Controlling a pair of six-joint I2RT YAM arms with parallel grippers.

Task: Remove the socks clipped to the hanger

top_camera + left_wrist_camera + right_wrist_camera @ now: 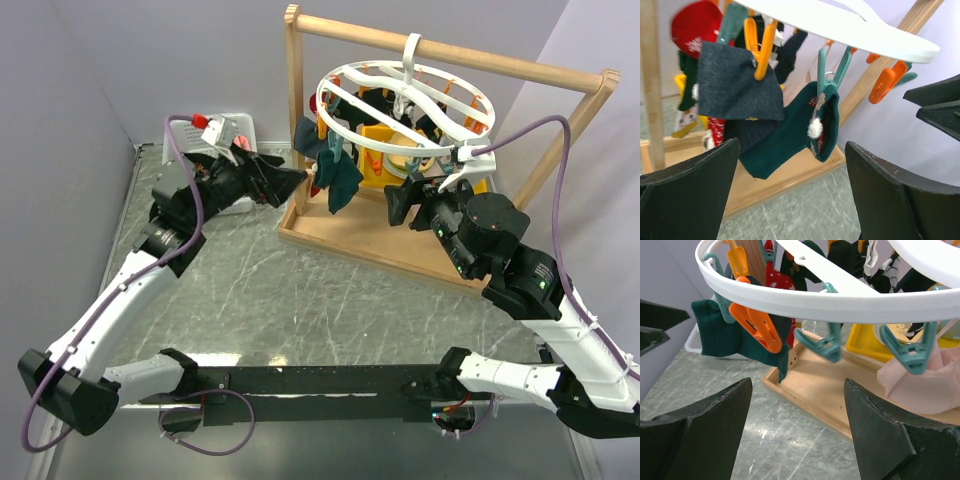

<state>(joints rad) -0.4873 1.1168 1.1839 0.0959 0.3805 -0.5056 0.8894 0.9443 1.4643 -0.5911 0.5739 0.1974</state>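
Your left fingers (690,195) and right fingers (890,440): both pairs spread wide, nothing between them.
Location: the hanger (840,304) hangs from the wooden frame (450,55) standing on the surface (300,300); socks (790,132) clipped under its ring, just ahead of your left fingers.

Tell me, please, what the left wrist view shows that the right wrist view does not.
Only the left wrist: a dark grey sock on a yellow clip, and a white pom-pom. Only the right wrist: a pale pink sock under a teal clip. Both: the white hanger, a dark teal sock and the wooden base.
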